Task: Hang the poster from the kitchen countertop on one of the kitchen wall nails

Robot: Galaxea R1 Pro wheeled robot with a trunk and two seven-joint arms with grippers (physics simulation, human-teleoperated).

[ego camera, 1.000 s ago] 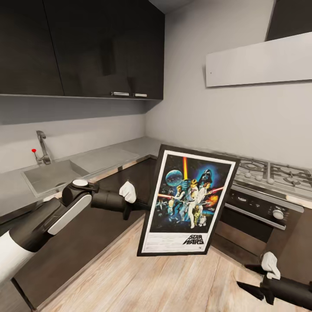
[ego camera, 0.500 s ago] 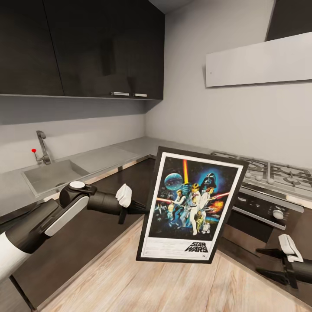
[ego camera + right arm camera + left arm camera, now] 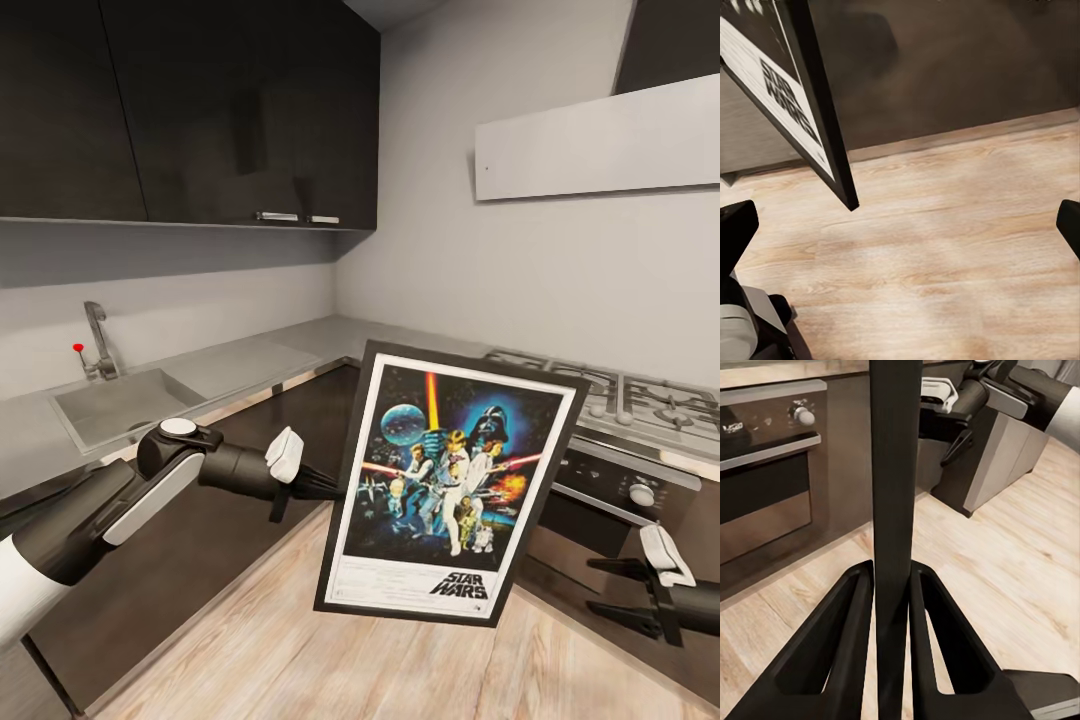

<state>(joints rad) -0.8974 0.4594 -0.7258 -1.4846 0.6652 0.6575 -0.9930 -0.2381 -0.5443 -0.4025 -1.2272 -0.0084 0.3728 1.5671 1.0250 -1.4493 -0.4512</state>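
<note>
Clearly the left tool (image 3: pixel 318 487) pinches the Star Wars poster (image 3: pixel 455 480) by its left frame edge, mid-frame above the floor. It looks rigid, light, prone to swing; the spread, empty right tool (image 3: pixel 618 588) could steady the far edge.

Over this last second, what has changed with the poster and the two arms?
The poster, clamped at its edge in the left tool, has swung toward the right and a little nearer the camera; the left arm drew back slightly. The right tool, open and empty, has risen and turned toward the poster's lower right corner without touching it. The grip, countertop, sink and hob are unchanged.
</note>
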